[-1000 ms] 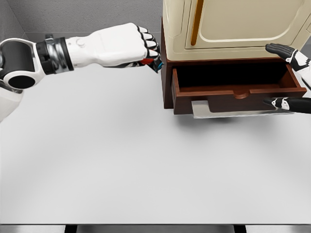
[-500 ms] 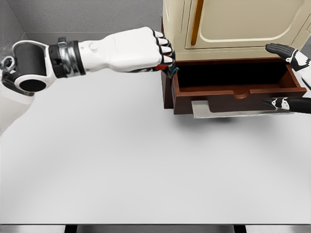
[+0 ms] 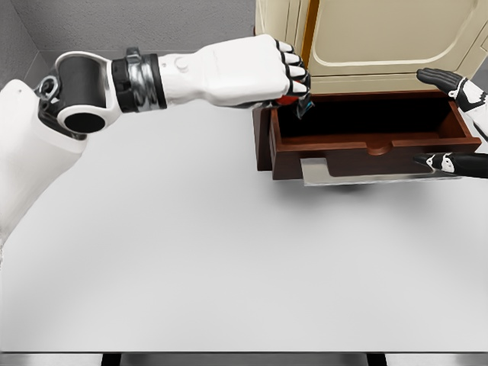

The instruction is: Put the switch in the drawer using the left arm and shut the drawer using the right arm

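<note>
Left hand: our left hand (image 3: 255,72) is clenched around the switch (image 3: 293,103), reaching in from the left and sitting right over the left end of the drawer (image 3: 374,145).

Switch: mostly buried under the knuckles. We only see a bit of red and a dark, bluish end poking out below the fingers (image 3: 293,69), just above the drawer's left inner corner. It's not resting in the drawer yet, as far as we can tell.

Drawer: dark brown wood, pulled out toward us from under the cream cabinet (image 3: 366,38), and its inside looks dark and bare.

Right hand: our right hand (image 3: 457,122) waits at the far right edge by the drawer's right end, fingers spread and holding nothing.

Step in hand: we'd say it's the drop-off. To do it well we'd carry the switch a bit further right so it clears the left wall, lower it in, then let go. The cabinet overhangs the back of the drawer, so we'd stay toward the near side to avoid knocking our knuckles.

Then: pull the left arm clear before the right hand pushes.

Counter: the counter (image 3: 191,252) is plain pale grey and smooth.

Room: grey wall behind, at far left.
</note>
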Robot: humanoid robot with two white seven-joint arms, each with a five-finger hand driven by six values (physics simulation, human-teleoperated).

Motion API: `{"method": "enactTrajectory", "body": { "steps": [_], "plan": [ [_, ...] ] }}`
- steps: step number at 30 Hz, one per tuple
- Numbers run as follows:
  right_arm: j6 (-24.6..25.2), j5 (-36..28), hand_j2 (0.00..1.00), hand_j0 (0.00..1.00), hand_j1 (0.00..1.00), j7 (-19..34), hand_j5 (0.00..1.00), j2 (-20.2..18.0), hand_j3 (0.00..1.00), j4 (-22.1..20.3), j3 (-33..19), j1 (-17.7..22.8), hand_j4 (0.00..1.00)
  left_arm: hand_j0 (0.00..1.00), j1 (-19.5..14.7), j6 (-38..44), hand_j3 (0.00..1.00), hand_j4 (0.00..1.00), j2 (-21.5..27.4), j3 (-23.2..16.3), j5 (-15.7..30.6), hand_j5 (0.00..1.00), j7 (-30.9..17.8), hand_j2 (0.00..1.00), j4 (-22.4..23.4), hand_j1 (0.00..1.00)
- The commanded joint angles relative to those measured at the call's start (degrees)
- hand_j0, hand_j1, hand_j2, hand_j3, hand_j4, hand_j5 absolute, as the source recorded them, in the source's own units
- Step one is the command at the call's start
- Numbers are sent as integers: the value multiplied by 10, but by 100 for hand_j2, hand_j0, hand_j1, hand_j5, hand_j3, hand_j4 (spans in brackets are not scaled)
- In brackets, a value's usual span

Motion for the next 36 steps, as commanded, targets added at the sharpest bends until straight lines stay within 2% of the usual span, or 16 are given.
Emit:
{"method": "enactTrajectory", "body": {
  "steps": [1, 9, 16, 22, 23, 25, 31, 36],
  "plan": [
    [0, -3, 100, 100, 100, 0, 100, -1, 100, 0, 0, 0, 100, 46, 0, 1, 46, 46, -21, -1, 1, 46, -6, 46, 13, 46],
    [0, -3, 100, 100, 100, 0, 100, 0, 100, 0, 0, 1, 100, 46, -20, 1, 46, 46, -60, -9, -5, 46, -27, 46, 52, 46],
    [0, -2, 100, 100, 100, 0, 100, -1, 100, 0, 0, 1, 100, 46, -25, 1, 46, 46, -61, -9, -13, 46, -27, 46, 61, 46],
    [0, -2, 100, 100, 100, 0, 100, 0, 100, 1, 0, 1, 100, 47, -40, 1, 47, 47, -121, -9, -38, 47, -27, 47, 105, 47],
    [0, -2, 100, 100, 100, 0, 100, 0, 100, 1, 0, 1, 100, 49, -43, 1, 49, 49, -132, -9, -42, 49, -27, 49, 114, 49],
    [0, -2, 100, 100, 100, 0, 100, 0, 100, 1, 0, 1, 100, 100, -46, 1, 100, 100, -132, -6, -39, 100, -26, 100, 119, 100],
    [0, -2, 100, 100, 100, 0, 100, 0, 100, 1, 0, 1, 100, 100, -43, 1, 100, 100, -122, -6, -40, 100, -26, 100, 140, 100],
    [0, -3, 100, 100, 100, 0, 100, 0, 100, 1, 0, 1, 100, 100, -44, 1, 100, 100, -110, -4, -36, 100, -26, 100, 140, 100]
  ]
}}
